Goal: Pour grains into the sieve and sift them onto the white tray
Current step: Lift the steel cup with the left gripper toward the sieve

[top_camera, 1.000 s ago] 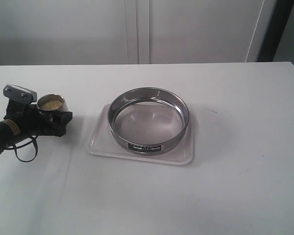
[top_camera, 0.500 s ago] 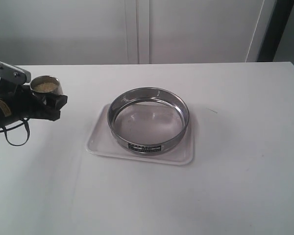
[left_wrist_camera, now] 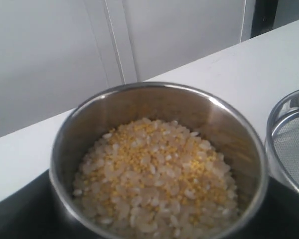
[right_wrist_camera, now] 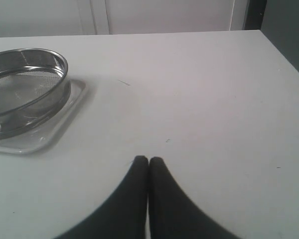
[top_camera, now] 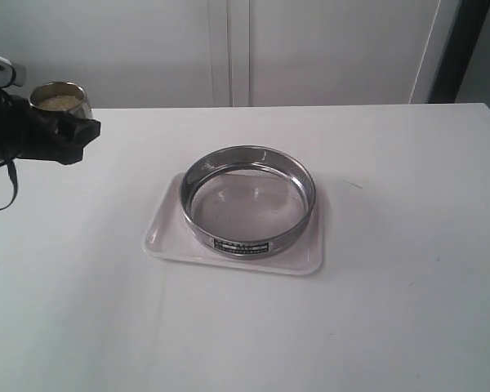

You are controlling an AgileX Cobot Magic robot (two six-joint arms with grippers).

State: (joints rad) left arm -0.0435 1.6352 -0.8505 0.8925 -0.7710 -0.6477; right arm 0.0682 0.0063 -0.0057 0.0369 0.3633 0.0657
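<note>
Two textures mix in the grains (left_wrist_camera: 154, 174) (yellow granules, whitish rice) filling the steel cup (left_wrist_camera: 139, 102) the left gripper (top_camera: 64, 122) clasps; right gripper (right_wrist_camera: 148, 162) pinched closed.

A steel cup (left_wrist_camera: 154, 102) is hovering upright over the far left end of a white table (top_camera: 392, 286), with pale panels (top_camera: 327, 49) standing behind.

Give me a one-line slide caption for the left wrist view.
Close-up of a steel cup filled with mixed yellow and whitish grains, with part of the sieve in view.
</note>
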